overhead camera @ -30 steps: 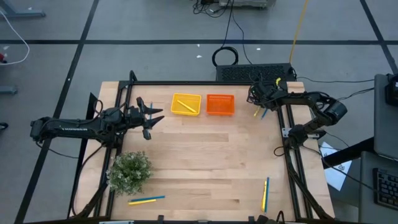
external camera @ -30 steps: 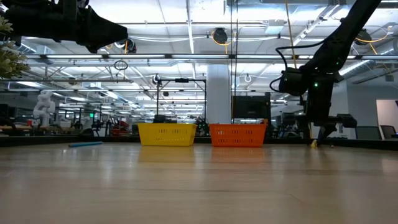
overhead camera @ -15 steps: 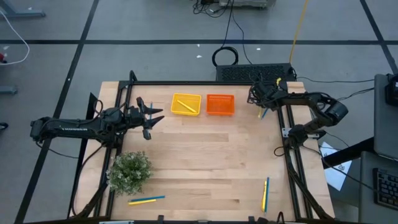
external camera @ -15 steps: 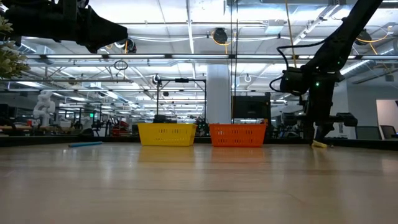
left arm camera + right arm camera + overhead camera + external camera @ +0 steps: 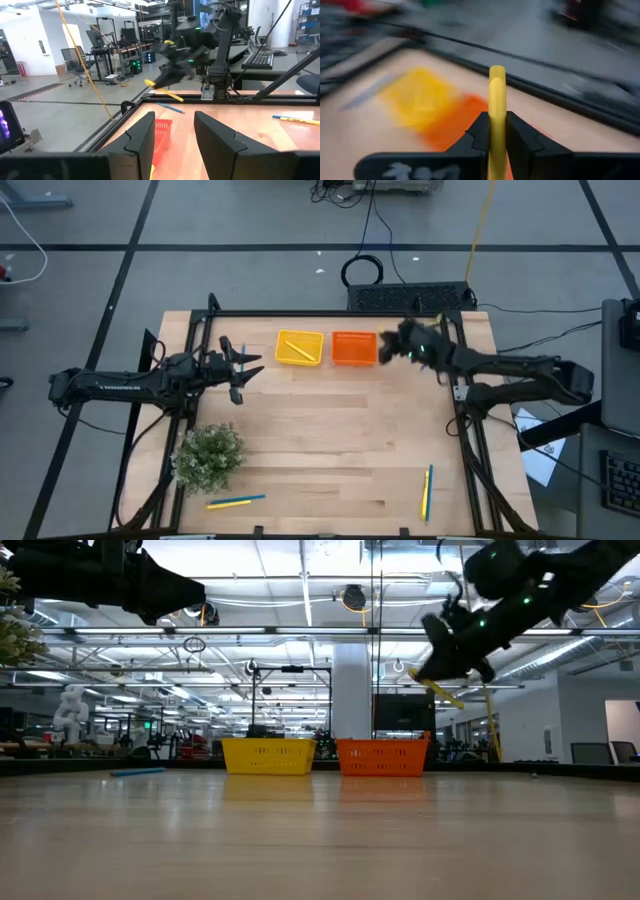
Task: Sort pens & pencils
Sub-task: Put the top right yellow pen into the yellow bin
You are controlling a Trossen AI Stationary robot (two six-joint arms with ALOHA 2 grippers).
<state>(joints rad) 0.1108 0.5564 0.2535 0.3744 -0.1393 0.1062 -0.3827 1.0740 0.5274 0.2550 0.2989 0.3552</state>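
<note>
My right gripper (image 5: pixel 394 345) hangs in the air just right of the orange tray (image 5: pixel 353 347), shut on a yellow pencil (image 5: pixel 437 692). My left gripper (image 5: pixel 243 370) hovers open over the table's left side, left of the yellow tray (image 5: pixel 299 347), which holds one yellow pencil. A blue pen (image 5: pixel 170 107) lies flat near the far right corner. A blue and a yellow stick (image 5: pixel 427 492) lie near the right edge. Another such pair (image 5: pixel 236 502) lies near the front edge. My right gripper pinches the yellow pencil (image 5: pixel 496 107) between its two fingers (image 5: pixel 476 131). The pencil sticks out forward past the fingertips. It is lifted clear of the table and sits tilted, one end lower than the other (image 5: pixel 176 97).
A bushy green plant (image 5: pixel 208 455) stands at the near left. The two trays sit side by side at the far edge. A black frame (image 5: pixel 465 430) runs along the table's edges. Bare wood lies across the table's middle (image 5: pixel 330 430).
My right gripper has risen from the table's far right corner with the yellow pencil, lifting it clear. It has swung fast toward the left, to the orange tray. The blue pen that lay beside the pencil has stayed on the table.
</note>
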